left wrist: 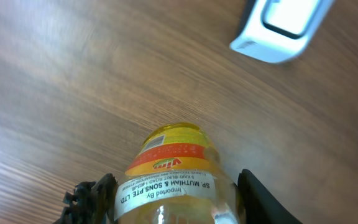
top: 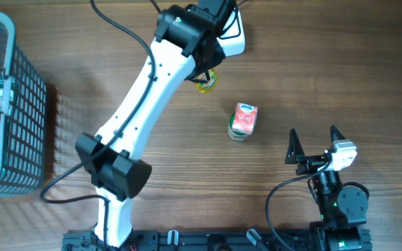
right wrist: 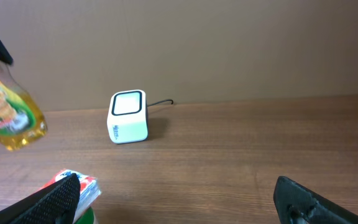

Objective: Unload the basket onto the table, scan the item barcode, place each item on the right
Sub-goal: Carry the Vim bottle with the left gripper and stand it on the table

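Yellow-filled clear plastic bottle (left wrist: 169, 177) with orange-and-yellow label, pinched between the fingers (left wrist: 91, 194) of left gripper (left wrist: 176, 200), cap end pointing toward the wrist. Near white box-shaped scanner (right wrist: 128, 117) at far side of brown wooden table (top: 326, 63), not touching it. Red-and-white carton (top: 243, 118) on the table between bottle and right gripper (top: 316, 143). Right gripper spread wide, holding nothing, well apart from bottle.

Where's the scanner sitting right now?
The white scanner sits at the top of the overhead view, just right of centre, immediately beyond the yellow bottle held in the left pincer.
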